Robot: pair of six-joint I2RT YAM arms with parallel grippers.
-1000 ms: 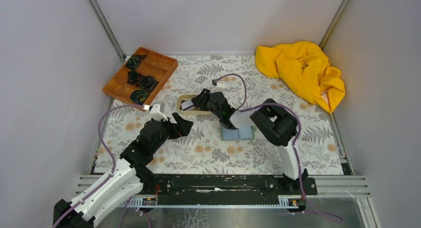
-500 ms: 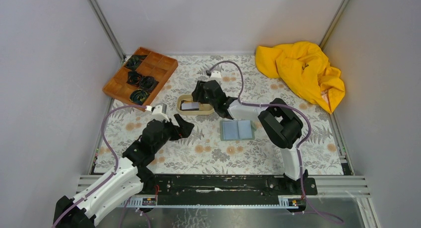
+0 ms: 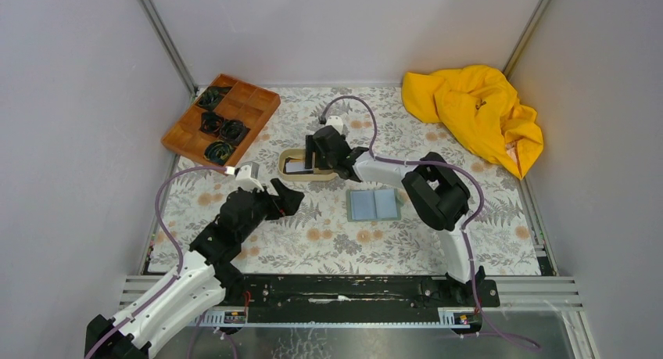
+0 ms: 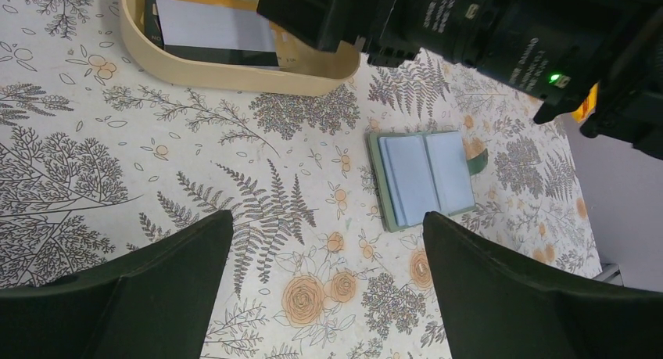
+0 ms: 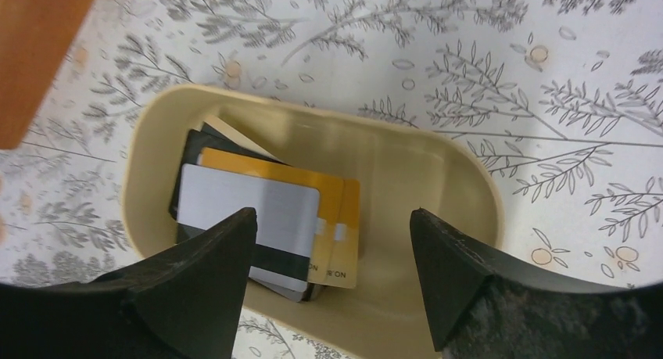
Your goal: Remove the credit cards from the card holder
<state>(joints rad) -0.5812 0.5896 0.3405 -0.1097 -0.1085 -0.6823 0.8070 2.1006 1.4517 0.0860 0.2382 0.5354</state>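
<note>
The card holder [image 3: 374,205] lies open and flat on the floral cloth, light blue panels up; it also shows in the left wrist view [image 4: 423,179]. The credit cards [image 5: 266,222], a whitish one with a dark stripe on top of tan-orange ones, lie stacked in the beige oval tray [image 5: 438,179]. They also show in the left wrist view [image 4: 215,26]. My right gripper [image 5: 332,218] is open and empty, hovering over the tray [image 3: 293,173]. My left gripper [image 4: 328,222] is open and empty above the cloth, left of the holder.
A brown wooden compartment tray [image 3: 221,118] with dark coiled items stands at the back left. A crumpled yellow cloth [image 3: 477,113] lies at the back right. Grey walls enclose the table on three sides.
My right gripper has stayed over the beige tray, and a whitish card now lies in the tray. The left arm has barely moved.
</note>
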